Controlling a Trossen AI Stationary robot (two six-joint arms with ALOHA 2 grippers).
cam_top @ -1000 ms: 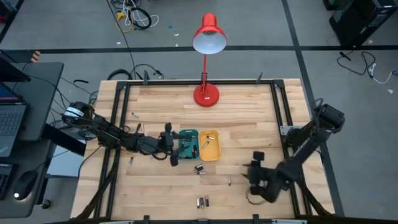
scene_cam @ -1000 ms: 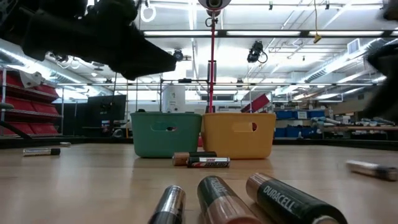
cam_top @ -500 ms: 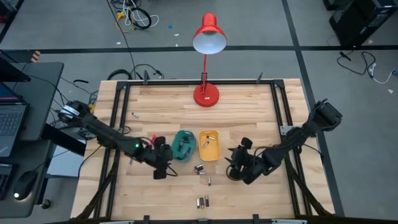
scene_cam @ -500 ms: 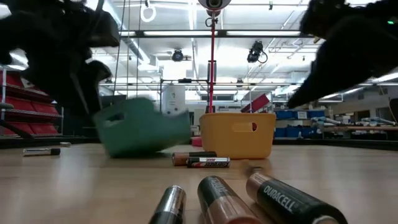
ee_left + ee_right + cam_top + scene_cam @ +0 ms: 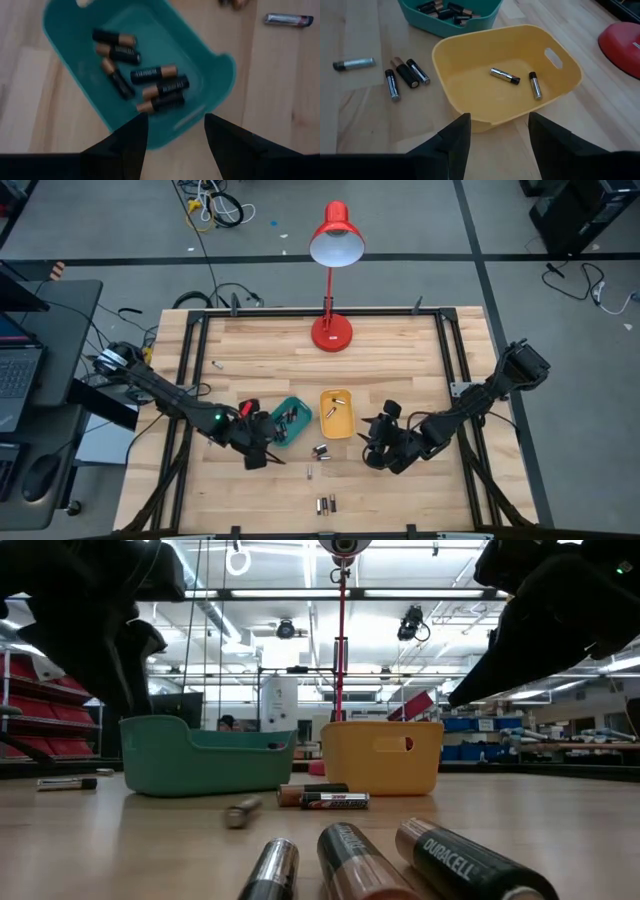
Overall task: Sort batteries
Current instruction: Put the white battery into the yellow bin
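High view: both arms low over the table, two trays mid-table, batteries scattered.

Left gripper (image 5: 262, 448) sits just beside the green tray (image 5: 291, 423), fingers spread, holding nothing; left wrist view shows about seven batteries (image 5: 154, 74) lying in that tray. Right gripper (image 5: 372, 445) is beside the yellow tray (image 5: 336, 412), fingers apart and empty; two batteries lie inside it (image 5: 504, 76). Loose batteries (image 5: 321, 450) rest on the wood near the trays, three more (image 5: 346, 860) nearest the low camera. Red lamp (image 5: 332, 330) stands at the far edge.
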